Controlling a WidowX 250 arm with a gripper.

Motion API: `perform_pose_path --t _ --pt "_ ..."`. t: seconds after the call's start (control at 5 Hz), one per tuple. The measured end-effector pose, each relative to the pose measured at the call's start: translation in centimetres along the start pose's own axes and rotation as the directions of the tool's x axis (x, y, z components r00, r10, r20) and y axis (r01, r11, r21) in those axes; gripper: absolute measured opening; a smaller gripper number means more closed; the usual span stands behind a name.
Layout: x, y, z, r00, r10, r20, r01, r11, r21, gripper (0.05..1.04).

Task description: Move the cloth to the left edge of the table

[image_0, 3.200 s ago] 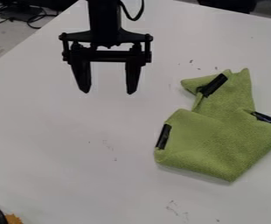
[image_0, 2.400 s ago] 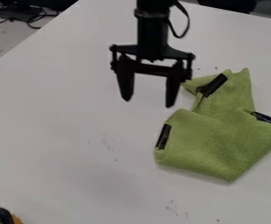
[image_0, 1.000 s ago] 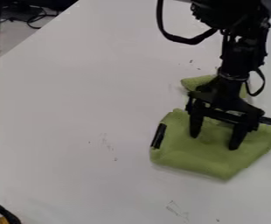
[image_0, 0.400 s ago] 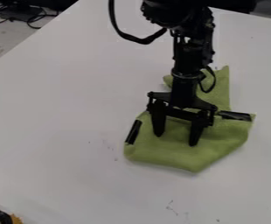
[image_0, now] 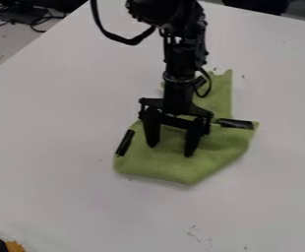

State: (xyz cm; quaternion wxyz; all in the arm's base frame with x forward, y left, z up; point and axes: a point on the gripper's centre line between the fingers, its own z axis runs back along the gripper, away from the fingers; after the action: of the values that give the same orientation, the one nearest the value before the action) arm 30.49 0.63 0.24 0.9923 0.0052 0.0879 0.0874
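Observation:
The black gripper (image_0: 170, 150) is over the middle of the table, its two fingers pointing down and spread apart, so it is open. Its fingertips rest on or press against the green cloth (image_0: 171, 165); the exact contact cannot be told. The cloth lies folded flat, with dark patches at its left and right corners and a narrower part stretching up behind the gripper. Part of that upper stretch is hidden by the arm.
The white table (image_0: 56, 133) has its left edge running diagonally at the upper left. Black cables (image_0: 23, 17) lie beyond that edge. A black and orange object (image_0: 4, 244) sits at the bottom left corner.
The gripper came right and down onto the cloth. Since then gripper and cloth have shifted left together, with the fingers still apart.

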Motion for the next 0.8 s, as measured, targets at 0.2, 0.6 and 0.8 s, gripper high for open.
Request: perform_pose_path --t 0.2,0.6,0.8 --pt "-0.4 3.1 0.0 1.000 0.008 -0.019 -0.007 1.000 0.027 0.999" --pt "-2.0 8.5 -0.2 0.999 0.039 -0.020 -0.038 0.998 0.043 0.999" --pt "-2.3 10.3 0.3 0.999 0.049 -0.001 -0.049 0.997 0.056 0.999"
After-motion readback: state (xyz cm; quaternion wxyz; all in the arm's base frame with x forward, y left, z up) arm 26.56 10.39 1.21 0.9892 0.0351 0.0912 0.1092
